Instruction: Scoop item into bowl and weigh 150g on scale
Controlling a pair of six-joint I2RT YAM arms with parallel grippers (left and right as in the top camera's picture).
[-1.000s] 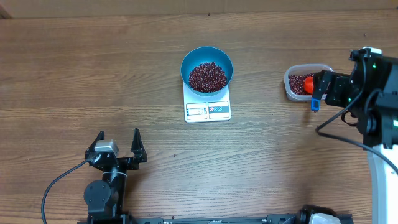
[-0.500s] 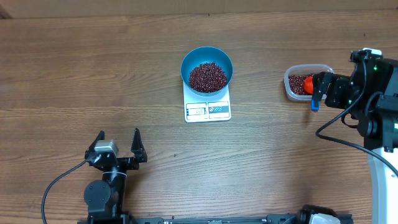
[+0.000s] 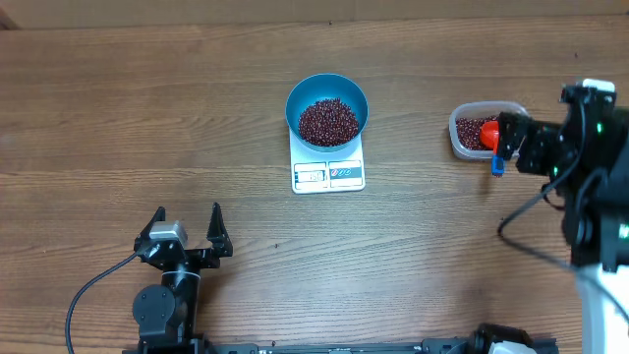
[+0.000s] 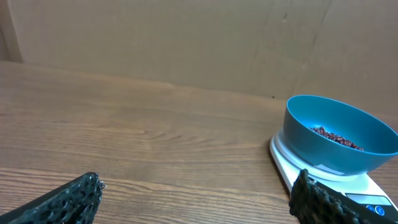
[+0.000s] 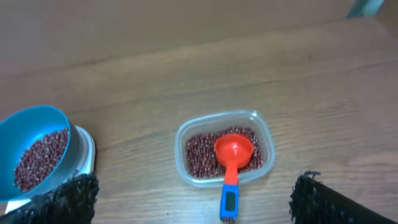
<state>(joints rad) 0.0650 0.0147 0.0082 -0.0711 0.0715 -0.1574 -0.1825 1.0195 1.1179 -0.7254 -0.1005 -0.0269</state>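
Here's the bench, bare brown wood, with the action split between centre and right. Dead centre sits the white scale, display edge facing the near side. The blue bowl stands upright on its platform, covering the far part. Inside the bowl is a good heap of dark red beans, spread across the bottom and well below the rim.

Over to the right, well apart from the scale, there's a clear plastic tub with more of the same beans in it. An orange-red scoop lies in the tub with its cup resting on the beans. Its blue handle pokes out over the tub's near rim onto the wood.

The right end effector hangs high above and beside that tub, jaws spread wide, gripping nothing. The scoop handle lies well below its fingers, untouched.

Down at near left, the left end effector sits far from everything, fingers splayed wide apart and empty, pointing towards the far side.
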